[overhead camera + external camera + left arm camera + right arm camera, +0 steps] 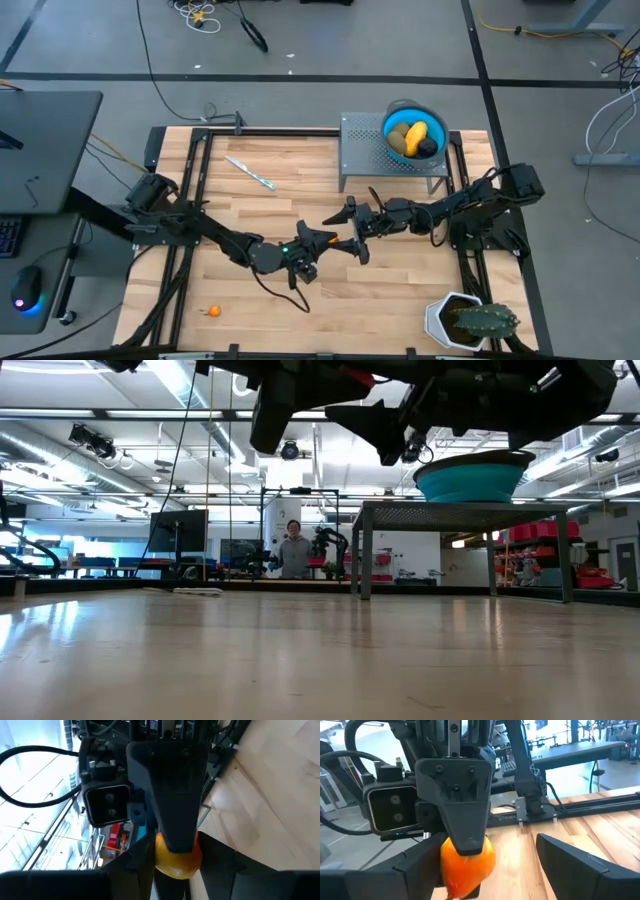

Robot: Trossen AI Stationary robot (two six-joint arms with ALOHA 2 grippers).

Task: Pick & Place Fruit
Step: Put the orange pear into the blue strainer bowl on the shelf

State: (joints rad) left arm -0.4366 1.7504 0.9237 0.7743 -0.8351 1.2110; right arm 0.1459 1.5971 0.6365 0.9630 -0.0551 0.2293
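The left pincer (335, 241) is raised above the middle of the wooden surface (400, 290) and is closed on a small orange fruit (467, 860), which shows between its fingers in both wrist views. The right pincer (352, 222) faces it from just beside, its two dark fingers (575, 857) spread wide to either side of the held fruit and not touching it. Both arms meet over the surface's centre, clear of the wood in the low view. A second small orange piece (214, 312) lies near the surface's front left corner. At the back right, a grey perforated stand (362, 150) carries a round blue bowl (392, 122) holding a yellow oblong fruit (415, 136), an olive-brown oval (398, 138) and a near-black round piece (430, 147). A thin silvery-white stick (249, 171) lies on the wood at back left. A white pot with a cactus (485, 320) stands at front right.
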